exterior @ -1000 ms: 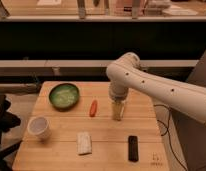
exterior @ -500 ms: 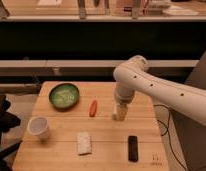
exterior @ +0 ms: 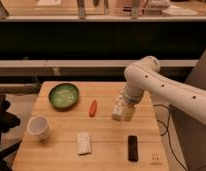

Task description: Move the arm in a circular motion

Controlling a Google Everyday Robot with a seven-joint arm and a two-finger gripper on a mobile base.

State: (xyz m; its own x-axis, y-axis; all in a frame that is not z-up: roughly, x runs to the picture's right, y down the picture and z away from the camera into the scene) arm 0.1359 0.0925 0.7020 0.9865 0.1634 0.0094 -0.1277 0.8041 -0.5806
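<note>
While it reaches in from the right edge of the scene, the large white robot arm of thick rounded tubes with small dark dots (exterior: 168,89) runs up and leftward to a bulbous joint over the far right part of the light wooden table (exterior: 110,151), then bends sharply and drops toward the tabletop. Its long upper segment lies slantwise, right to left, and the short last link stands nearly upright, tipped slightly leftward. At its end the beige gripper (exterior: 122,111) points down at the right half of the table, over the surface; whether it touches the wood, or whether it is spread or closed, cannot be told. One arm and one gripper are in view. Six things lie on the table, one of each: a round green bowl (exterior: 64,95) at the far left, a small red oblong piece (exterior: 93,107) just left of the gripper, a white cup (exterior: 38,127) at the near left, a small white object under the gripper, a pale flat rectangular packet (exterior: 84,143) near the front edge, and a black rectangular bar (exterior: 132,148) nearer than the gripper.
</note>
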